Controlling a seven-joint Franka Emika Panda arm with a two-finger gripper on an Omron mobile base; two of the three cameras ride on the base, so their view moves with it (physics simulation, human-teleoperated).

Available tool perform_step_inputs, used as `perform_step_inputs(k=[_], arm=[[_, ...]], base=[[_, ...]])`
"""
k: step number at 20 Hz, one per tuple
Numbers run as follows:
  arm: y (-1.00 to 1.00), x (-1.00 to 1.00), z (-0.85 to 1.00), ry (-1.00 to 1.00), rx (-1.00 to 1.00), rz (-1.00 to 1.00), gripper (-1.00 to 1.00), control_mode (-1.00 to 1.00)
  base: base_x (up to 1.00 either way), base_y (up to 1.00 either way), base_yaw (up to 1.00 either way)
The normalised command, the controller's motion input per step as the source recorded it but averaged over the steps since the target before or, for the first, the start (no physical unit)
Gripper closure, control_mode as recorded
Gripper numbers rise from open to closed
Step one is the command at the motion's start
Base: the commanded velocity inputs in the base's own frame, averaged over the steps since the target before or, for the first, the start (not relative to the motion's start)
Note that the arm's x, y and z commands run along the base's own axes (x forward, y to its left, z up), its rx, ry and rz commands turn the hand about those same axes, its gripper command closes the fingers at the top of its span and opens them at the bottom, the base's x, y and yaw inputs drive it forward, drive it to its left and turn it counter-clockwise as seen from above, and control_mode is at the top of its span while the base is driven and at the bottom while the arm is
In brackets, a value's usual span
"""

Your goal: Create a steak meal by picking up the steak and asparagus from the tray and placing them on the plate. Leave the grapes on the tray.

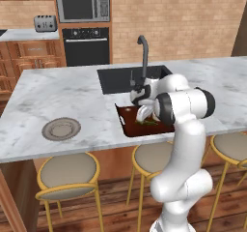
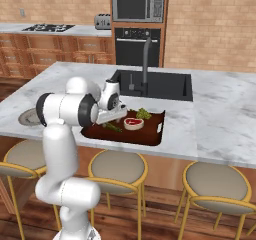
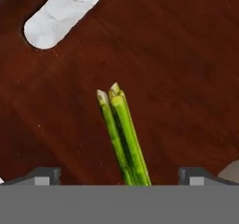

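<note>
From the left base view, I have the gripper (image 1: 143, 114) low over the tray (image 1: 126, 128), because the asparagus (image 1: 149, 122) goes first; the plate (image 1: 61, 128) waits at 9 o'clock on the counter (image 1: 72, 88). From the right, steak (image 2: 133, 123) and grapes (image 2: 144, 114) sit untouched. In the hand view, jaws stand apart astride the asparagus (image 3: 122, 134), which runs from 6 toward 12 o'clock.

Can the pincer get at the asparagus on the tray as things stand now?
Probably yes. In the hand view the asparagus lies bare on the tray, running down between the two fingertips of the open pincer, one on each side. Nothing lies over the stalks.
</note>
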Motion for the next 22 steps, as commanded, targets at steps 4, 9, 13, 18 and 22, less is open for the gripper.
perform_step_inputs(k=[4, 9, 13, 18, 22], arm=[[0.01, 0.31, -0.44, 0.00, 0.00, 0.07, -1.00, -1.00], [0.00, 0.30, -0.39, 0.00, 0.00, 0.08, -1.00, -1.00], [0.16, 0.09, -0.49, -0.01, 0.00, 0.10, 1.00, -1.00], [0.27, -0.03, -0.12, -0.06, 0.00, 0.06, 1.00, -1.00], [0.37, -0.22, 0.50, 0.01, -0.03, 0.12, 1.00, -1.00]], base=[[0.00, 0.00, 0.00], [0.00, 0.00, 0.00], [0.00, 0.00, 0.00], [0.00, 0.00, 0.00], [0.00, 0.00, 0.00]])
